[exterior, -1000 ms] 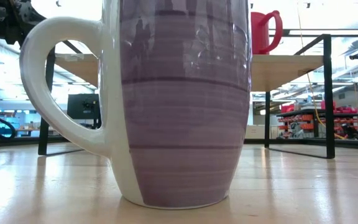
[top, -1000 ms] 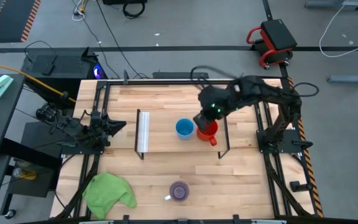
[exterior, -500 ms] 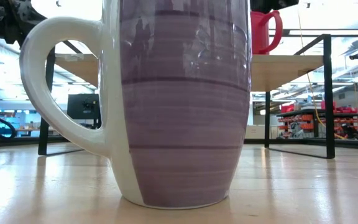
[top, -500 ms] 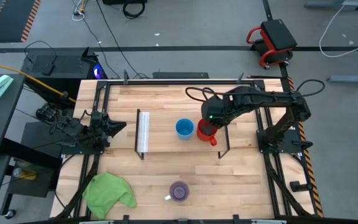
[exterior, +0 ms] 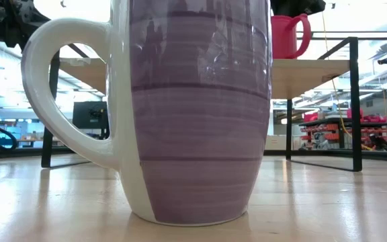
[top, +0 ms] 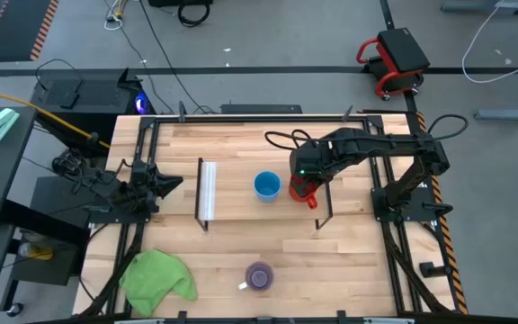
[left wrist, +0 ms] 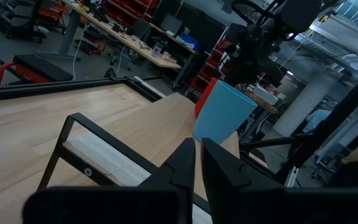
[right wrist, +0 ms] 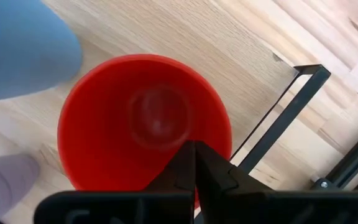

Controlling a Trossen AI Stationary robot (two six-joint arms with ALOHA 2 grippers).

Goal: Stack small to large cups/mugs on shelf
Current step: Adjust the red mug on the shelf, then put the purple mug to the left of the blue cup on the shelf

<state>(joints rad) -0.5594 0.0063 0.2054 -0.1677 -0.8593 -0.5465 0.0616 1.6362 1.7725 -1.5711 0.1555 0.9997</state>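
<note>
The red mug [top: 302, 192] stands upright on the light-wood shelf [top: 241, 205], at its right end, handle toward the table's near right. The light-blue cup [top: 266, 186] stands on the shelf just left of it. The purple mug with a white handle [top: 259, 276] stands on the tabletop near the front edge and fills the low view [exterior: 193, 114]. My right gripper [right wrist: 194, 146] is shut and points down over the red mug [right wrist: 135, 118] on its handle side. My left gripper [left wrist: 199, 149] is shut and empty at the table's left edge [top: 174, 182]. My right gripper's shut fingers come from above, pointing down, at the red mug's rim on its handle side [right wrist: 219, 152]. The fingers themselves hide the place of contact and the handle. The mug stands upright with its base on the shelf [exterior: 286, 37].
A green cloth [top: 158, 274] lies at the table's near left corner. The shelf's black end frame [right wrist: 278, 118] stands close to the right of the red mug. A white strip [top: 208, 191] lies along the shelf's left end.
My right gripper has come down over the red mug. The mug has slid a little toward the table's right edge along the shelf and stays upright.
</note>
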